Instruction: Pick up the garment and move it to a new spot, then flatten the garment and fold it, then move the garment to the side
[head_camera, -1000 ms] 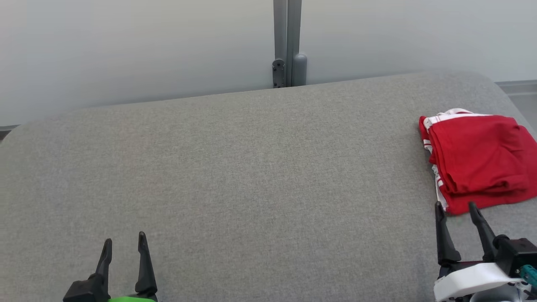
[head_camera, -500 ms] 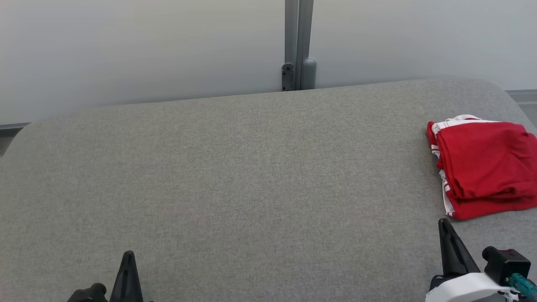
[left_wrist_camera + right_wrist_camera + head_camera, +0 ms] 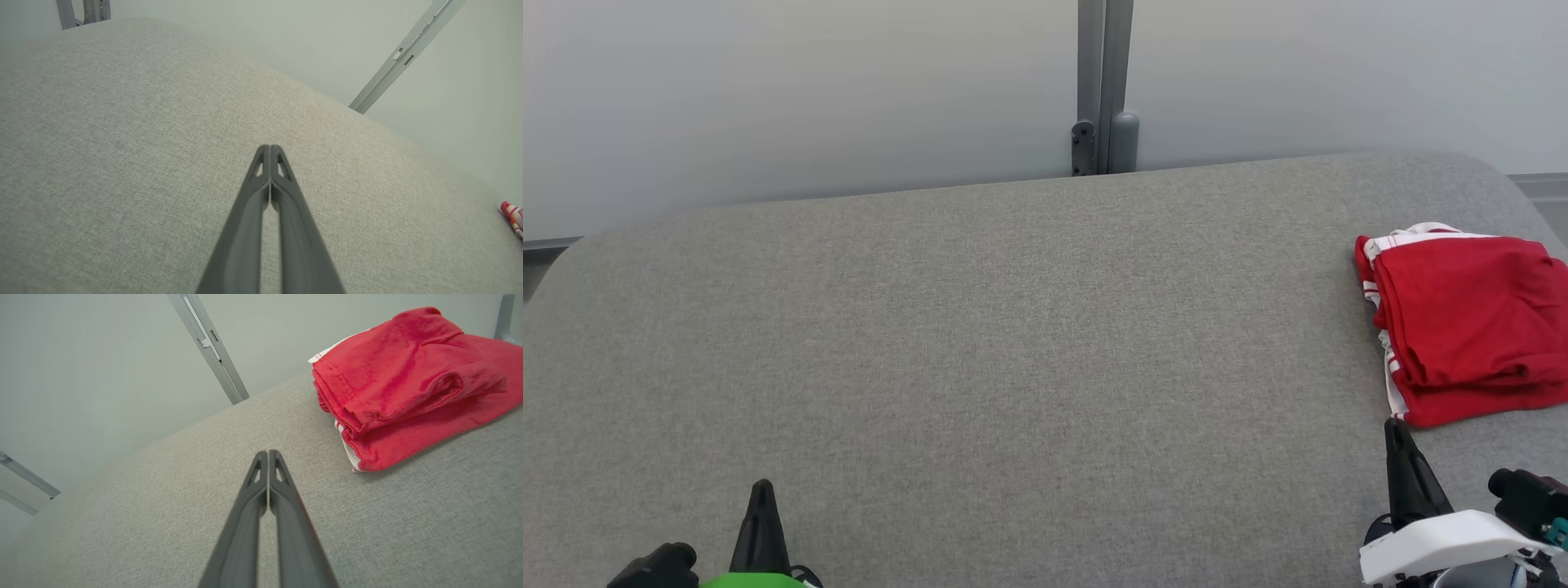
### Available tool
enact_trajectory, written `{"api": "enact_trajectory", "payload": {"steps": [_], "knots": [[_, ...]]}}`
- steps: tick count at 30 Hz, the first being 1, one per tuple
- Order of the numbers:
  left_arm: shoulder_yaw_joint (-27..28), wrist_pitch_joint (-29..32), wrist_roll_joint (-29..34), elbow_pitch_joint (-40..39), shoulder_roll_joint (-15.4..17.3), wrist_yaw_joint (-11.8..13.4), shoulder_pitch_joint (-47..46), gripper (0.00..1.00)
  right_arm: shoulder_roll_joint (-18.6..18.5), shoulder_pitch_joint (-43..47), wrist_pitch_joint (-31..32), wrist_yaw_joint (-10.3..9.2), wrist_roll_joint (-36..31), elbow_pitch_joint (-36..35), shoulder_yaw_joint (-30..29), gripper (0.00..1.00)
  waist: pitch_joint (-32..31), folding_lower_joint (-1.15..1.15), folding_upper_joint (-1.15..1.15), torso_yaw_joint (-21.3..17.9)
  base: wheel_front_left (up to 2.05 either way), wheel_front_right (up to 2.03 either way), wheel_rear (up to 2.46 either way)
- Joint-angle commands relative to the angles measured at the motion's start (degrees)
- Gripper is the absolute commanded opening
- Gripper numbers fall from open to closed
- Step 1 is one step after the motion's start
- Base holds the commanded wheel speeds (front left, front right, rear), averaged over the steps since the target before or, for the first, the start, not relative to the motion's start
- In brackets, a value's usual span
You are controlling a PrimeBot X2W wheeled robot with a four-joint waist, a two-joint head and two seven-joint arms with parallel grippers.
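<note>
We are finding the folded red garment point(image 3: 1462, 327), white-trimmed at its left edge, lying at the far right of the grey cushioned surface point(image 3: 1013, 343). The right gripper point(image 3: 1396, 426) is pointing at the garment's near left corner, just beside it and apart from it, with its two fingers pressed together on nothing. The left gripper point(image 3: 761, 488) is sitting at the lower left, well apart from the garment, fingers likewise pressed together and empty. In the right wrist view the garment is lying ahead and right of the fingertips.
</note>
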Motion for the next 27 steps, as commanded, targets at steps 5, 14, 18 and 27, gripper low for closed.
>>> {"api": "enact_trajectory", "payload": {"steps": [5, 14, 18, 27], "knots": [[0.8, 1.4, -5.6, -0.9, 0.2, -0.7, -2.5, 0.00, -0.2, -2.2, 1.5, 0.01, 6.1, -0.3, -0.4, 0.00, 0.1, 0.00, 0.00, 0.0, 0.00, 0.00, 0.00], [1.5, 3.4, -12.8, -0.9, 0.3, -1.4, -3.7, 0.00, -0.1, -3.3, 3.5, 0.01, 13.8, 0.1, -0.7, 0.00, 0.2, 0.00, 0.00, 0.0, 0.00, 0.00, 0.00], [1.8, 4.2, -15.7, -0.9, 0.3, -1.7, -4.2, 0.00, 0.0, -3.8, 4.4, 0.01, 17.1, 0.3, -0.8, 0.00, 0.2, 0.00, 0.00, 0.0, 0.00, 0.00, 0.00], [2.4, 6.1, -22.1, -0.9, 0.3, -2.3, -5.4, 0.00, 0.0, -4.8, 6.1, 0.01, 23.9, 0.7, -1.0, 0.00, 0.3, 0.00, 0.00, 0.1, 0.00, 0.00, 0.00]]}}
